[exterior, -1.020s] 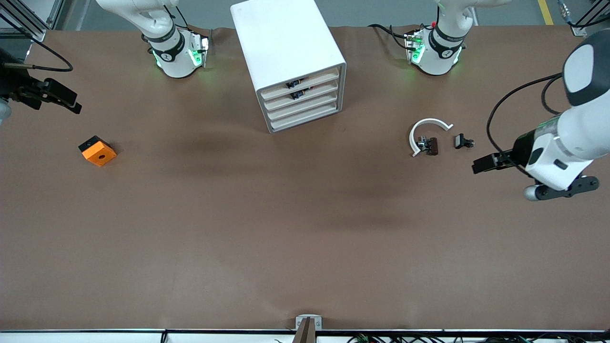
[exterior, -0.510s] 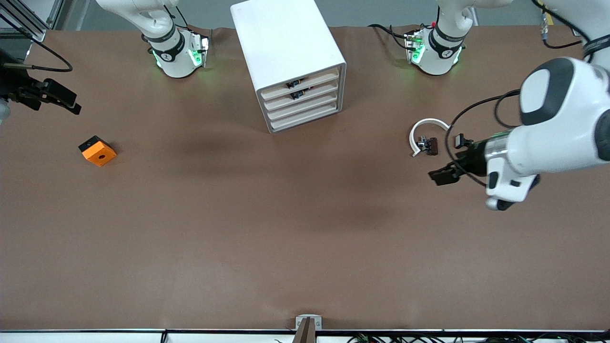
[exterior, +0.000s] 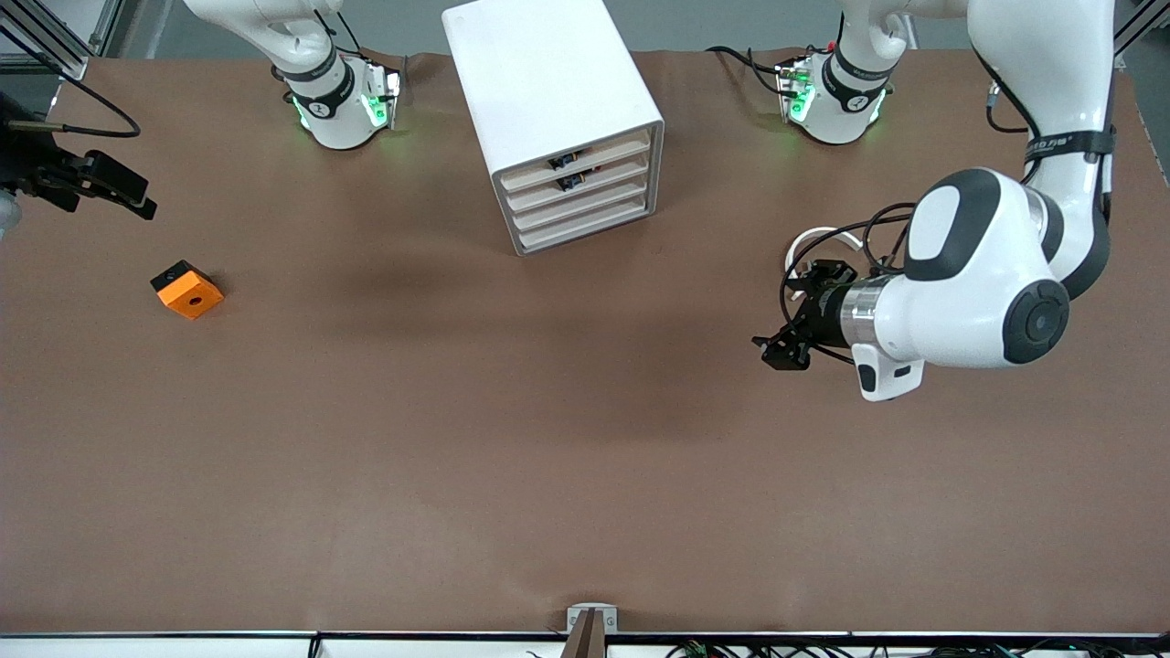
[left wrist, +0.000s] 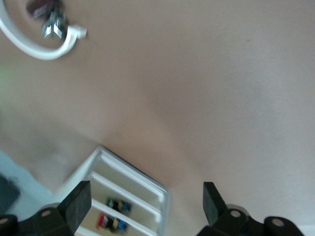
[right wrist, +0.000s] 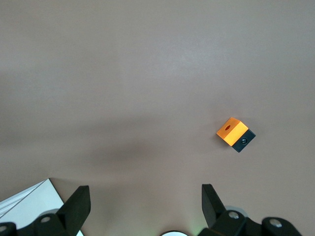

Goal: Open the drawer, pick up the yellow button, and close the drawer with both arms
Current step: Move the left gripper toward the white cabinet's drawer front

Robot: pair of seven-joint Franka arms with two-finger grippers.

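The white cabinet stands between the two arm bases, its four cream slat drawers all shut. Small dark parts show in the gaps of the upper two drawers, also in the left wrist view. I cannot make out the button. My left gripper is open and empty, up over bare table toward the left arm's end, pointing at the cabinet; it also shows in its wrist view. My right gripper waits open and empty at the right arm's end; it also shows in its wrist view.
An orange square block with a hole lies near the right gripper, also in the right wrist view. A white arc with small black parts lies partly under the left arm, also in the left wrist view.
The left arm has swung in from the table's end toward the middle, passing over the white arc and black parts. The right arm has not moved.
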